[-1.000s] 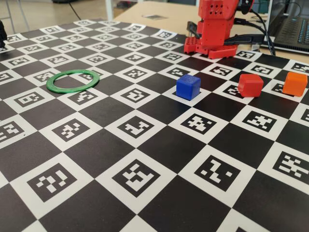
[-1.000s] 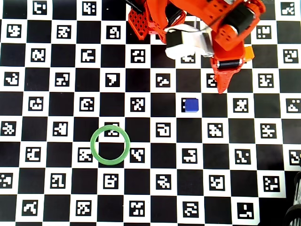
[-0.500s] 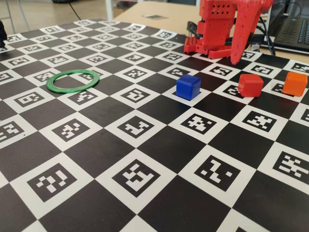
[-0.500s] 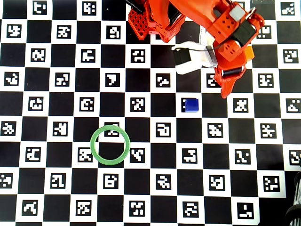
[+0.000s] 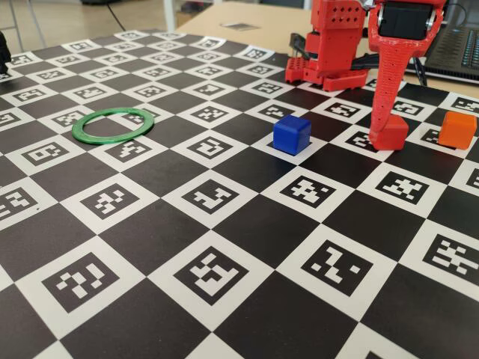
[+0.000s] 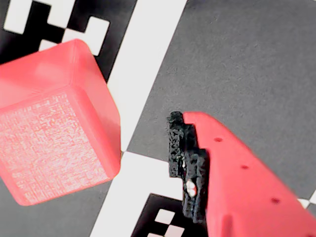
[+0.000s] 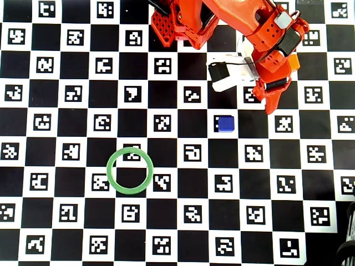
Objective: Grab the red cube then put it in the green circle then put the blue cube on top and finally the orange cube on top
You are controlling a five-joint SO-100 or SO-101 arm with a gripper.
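Now, red cube point(image 6: 54, 123): small, light and rigid, probably a bit slick; take it by two opposite flat faces.
Where: on the desk point(image 5: 224, 247), at 3 o'clock of the blue cube point(image 5: 291, 134) in the fixed view.
Fingers point(image 5: 389, 134): spread, nothing held; you see one pad point(image 6: 185, 163) just beside the cube, not touching.
Count: one red, one blue, one orange cube point(image 5: 456, 129); one green ring point(image 7: 130, 170), at 8 o'clock of blue in the overhead view.

My pincer point(image 5: 385, 127) directly over red cube point(image 5: 388, 133) in fixed view; blue cube point(image 5: 291, 134) left of me; orange cube point(image 5: 457, 129) right; green circle point(image 5: 114, 124) far left, well apart, on checkered mat point(image 5: 224, 247).
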